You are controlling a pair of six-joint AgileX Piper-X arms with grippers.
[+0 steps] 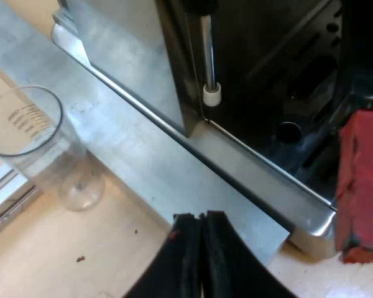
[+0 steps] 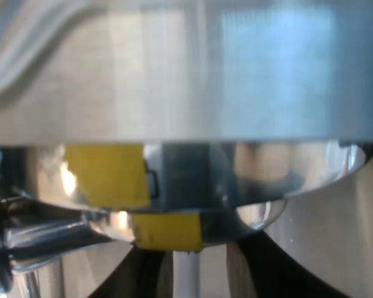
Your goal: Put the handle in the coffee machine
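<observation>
The espresso machine (image 1: pixel 137 68) stands on a wooden table, its steam wand (image 1: pixel 209 62) hanging over the drip tray (image 1: pixel 261 180). The handle's red end (image 1: pixel 360 186) shows by the tray's corner. My left gripper (image 1: pixel 199 217) is shut and empty, low over the table near the tray's edge. Close under the machine's metal front (image 2: pixel 186 74) sits the shiny metal holder (image 2: pixel 248 186) with yellow tape on it. My right gripper (image 2: pixel 199 248) has a dark finger on each side of the holder's taped base and appears clamped on it.
A clear measuring glass (image 1: pixel 43 149) stands upright on the wooden table (image 1: pixel 81 248) near the machine's side. A shiny metal part (image 2: pixel 37 239) juts out beside the holder.
</observation>
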